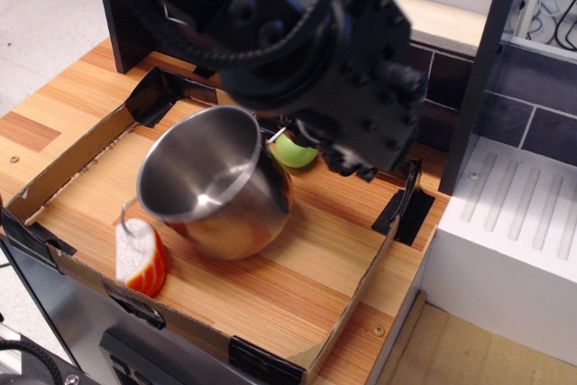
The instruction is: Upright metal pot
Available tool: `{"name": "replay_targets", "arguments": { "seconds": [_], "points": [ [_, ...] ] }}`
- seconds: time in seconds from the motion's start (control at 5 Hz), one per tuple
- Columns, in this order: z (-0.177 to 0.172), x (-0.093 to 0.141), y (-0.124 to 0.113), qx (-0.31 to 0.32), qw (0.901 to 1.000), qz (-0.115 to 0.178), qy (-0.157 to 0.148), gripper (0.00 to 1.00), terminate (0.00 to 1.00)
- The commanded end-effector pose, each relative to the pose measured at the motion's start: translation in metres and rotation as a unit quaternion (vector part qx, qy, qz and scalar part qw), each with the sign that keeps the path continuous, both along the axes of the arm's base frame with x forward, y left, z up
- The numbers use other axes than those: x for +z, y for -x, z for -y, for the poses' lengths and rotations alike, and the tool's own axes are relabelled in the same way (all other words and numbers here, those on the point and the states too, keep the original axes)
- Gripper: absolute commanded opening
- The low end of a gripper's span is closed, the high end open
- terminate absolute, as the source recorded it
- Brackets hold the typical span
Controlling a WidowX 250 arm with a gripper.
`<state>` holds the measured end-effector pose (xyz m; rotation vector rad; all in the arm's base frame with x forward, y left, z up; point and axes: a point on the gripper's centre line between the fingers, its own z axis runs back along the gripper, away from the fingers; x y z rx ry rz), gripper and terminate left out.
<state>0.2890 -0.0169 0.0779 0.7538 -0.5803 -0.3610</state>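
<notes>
Pot (216, 182): tilted, mouth facing up-left, in the tray (356, 290) beside the ball (296, 150). Gripper (287, 132): at far rim, finger spread unclear. Advice: rotate slowly until the base sits flat.
</notes>
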Motion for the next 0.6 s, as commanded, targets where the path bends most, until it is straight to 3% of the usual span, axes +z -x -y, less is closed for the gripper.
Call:
{"name": "replay_targets", "arguments": {
  "seconds": [0.0, 0.2, 0.4],
  "points": [
    [0.013, 0.008, 0.008, 0.054, 0.9962, 0.008, 0.069, 1.0, 0.0],
    [0.017, 0.022, 0.009, 0.07, 0.9833, -0.053, 0.159, 1.0, 0.0],
    [0.012, 0.042, 0.008, 0.058, 0.9515, -0.13, 0.273, 1.0, 1.0]
  ]
}}
